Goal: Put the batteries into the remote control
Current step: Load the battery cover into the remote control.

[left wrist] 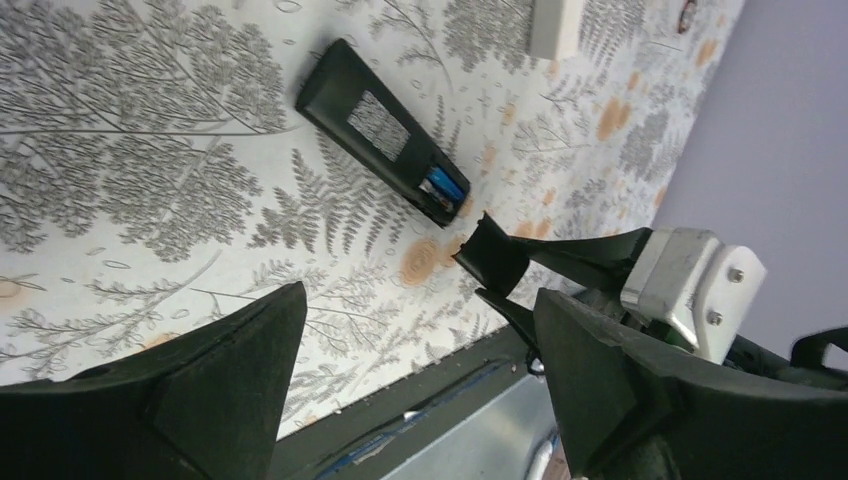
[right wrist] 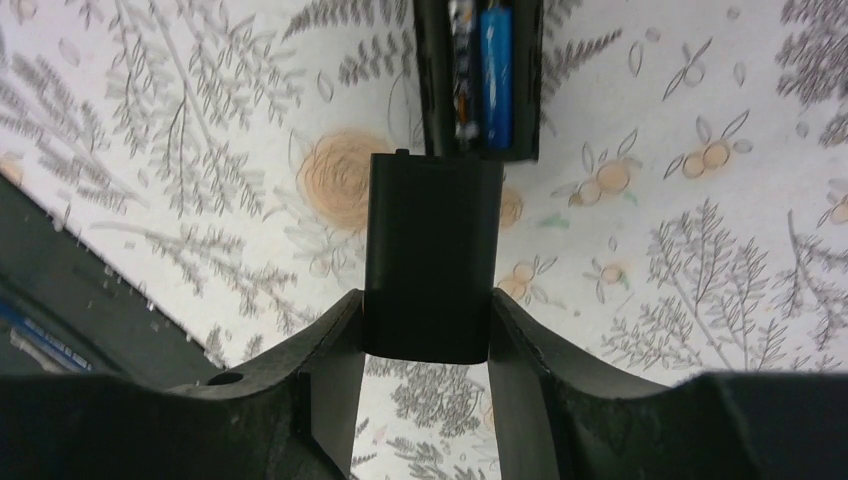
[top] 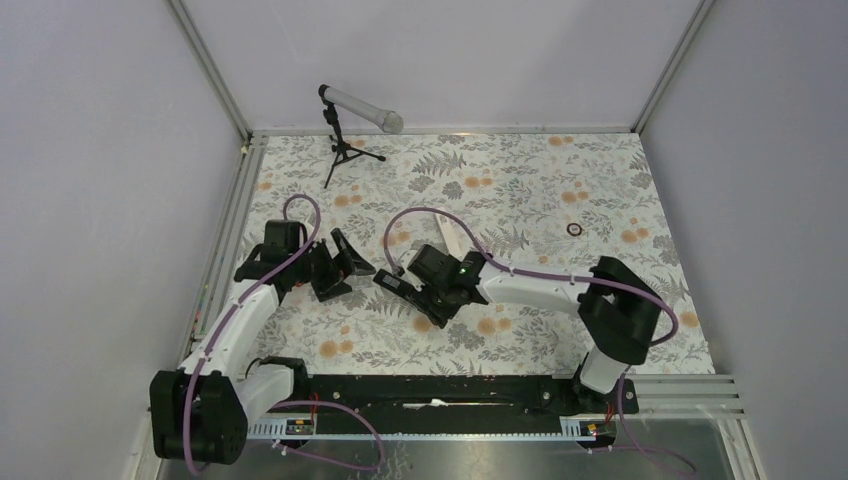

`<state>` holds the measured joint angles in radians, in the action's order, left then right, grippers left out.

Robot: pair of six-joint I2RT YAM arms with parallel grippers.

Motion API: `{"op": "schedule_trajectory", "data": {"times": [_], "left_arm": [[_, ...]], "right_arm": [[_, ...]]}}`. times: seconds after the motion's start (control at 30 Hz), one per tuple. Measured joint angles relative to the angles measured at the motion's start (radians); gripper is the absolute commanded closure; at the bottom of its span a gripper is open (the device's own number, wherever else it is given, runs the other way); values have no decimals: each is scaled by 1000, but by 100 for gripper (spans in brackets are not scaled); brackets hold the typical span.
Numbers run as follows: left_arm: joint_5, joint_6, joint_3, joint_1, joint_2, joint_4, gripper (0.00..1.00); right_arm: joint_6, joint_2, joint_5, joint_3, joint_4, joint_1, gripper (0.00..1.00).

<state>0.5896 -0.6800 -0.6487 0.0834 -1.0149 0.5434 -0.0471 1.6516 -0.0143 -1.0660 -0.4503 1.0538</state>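
Observation:
The black remote control (left wrist: pixel 375 125) lies back-up on the floral mat between the two arms, also in the top view (top: pixel 390 282). Its open battery bay (right wrist: pixel 480 80) holds a blue battery (right wrist: pixel 496 75) and a second, darker one (right wrist: pixel 461 80) beside it. My right gripper (right wrist: pixel 428 320) is shut on the black battery cover (right wrist: pixel 430 250), held just off the bay's open end. It also shows in the top view (top: pixel 432 303). My left gripper (left wrist: pixel 420 300) is open and empty, above the mat left of the remote (top: pixel 340 268).
A microphone on a small tripod (top: pixel 345 125) stands at the back left. A white strip (top: pixel 452 240) lies just behind the remote, and a small black ring (top: pixel 573 228) to the right. A black rail (top: pixel 450 385) runs along the near edge.

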Motion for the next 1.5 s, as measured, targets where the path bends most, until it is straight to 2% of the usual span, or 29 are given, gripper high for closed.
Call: {"op": "schedule_trajectory", "data": {"times": [0.13,0.27,0.63,1.5], "left_arm": [[-44,16,10,-2,-29,-13,32],[-80,42,23,-3,-41,-22,39],[-152,63,26,-30,-69,-21,38],[-152,78,26,-45,-71,-19,37]], "right_arm": [[5,106,37,-103,-27,0,78],[17,167,60,-181,-39,-1,78],[58,294,75,-306,-110,-20,77],[122,309,-3,-324,-142,-32,74]]}}
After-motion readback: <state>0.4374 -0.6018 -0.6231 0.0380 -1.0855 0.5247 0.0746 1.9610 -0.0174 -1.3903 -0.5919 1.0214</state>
